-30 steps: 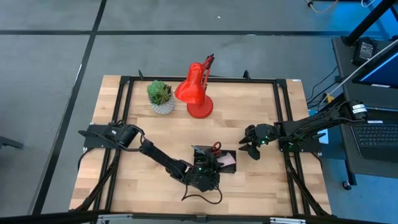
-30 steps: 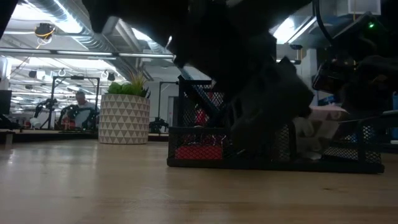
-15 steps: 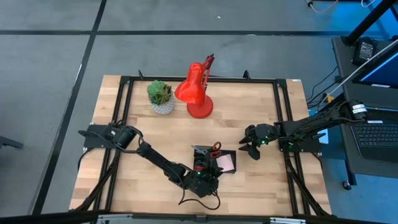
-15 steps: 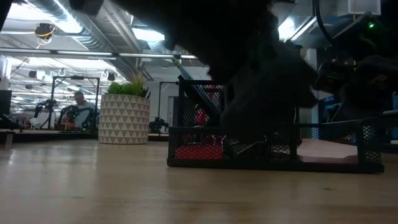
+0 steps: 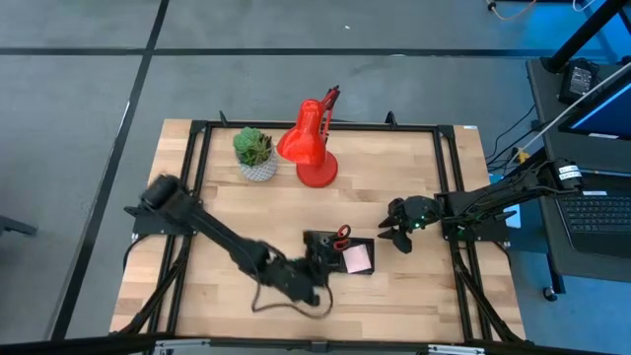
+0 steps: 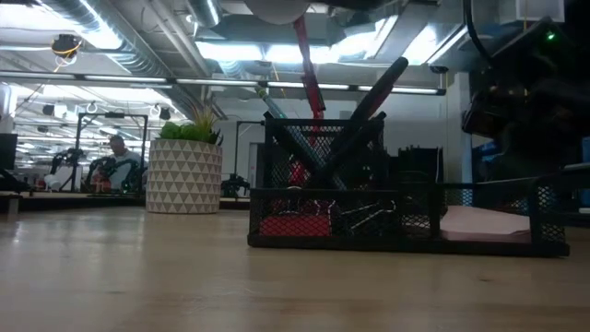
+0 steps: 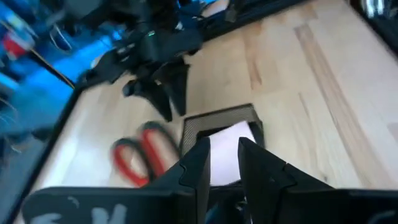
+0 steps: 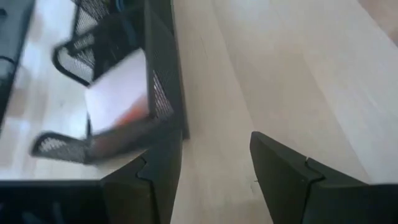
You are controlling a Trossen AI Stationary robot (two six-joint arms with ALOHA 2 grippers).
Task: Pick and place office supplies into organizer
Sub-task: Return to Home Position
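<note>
The organizer point(image 5: 340, 251), a black mesh tray, stands near the table's front middle. Dark pens point(image 6: 361, 109) lean in its tall cup. A red block point(image 6: 293, 224) and clips point(image 6: 369, 217) lie in the low compartments. The pink sticky-note pad point(image 5: 357, 257) lies flat in the right one. Red-handled scissors point(image 5: 342, 234) show at its far side. My left gripper point(image 7: 224, 163) hangs open and empty above the tray's near-left side point(image 5: 315, 269). My right gripper point(image 5: 399, 234) waits open to the tray's right, with nothing between its fingers point(image 8: 214, 174).
A red desk lamp point(image 5: 311, 148) and a small potted plant point(image 5: 255, 153) stand at the table's far side. A black metal frame point(image 5: 197, 158) runs round the tabletop. Bare wood lies left of the organizer and along the front edge.
My left gripper has risen out of the organizer and drawn back toward the table's near-left, rolling a little. Its finger gap looks unchanged. The pink pad, seen raised and tilted behind the gripper a second ago, now lies flat in the tray.
</note>
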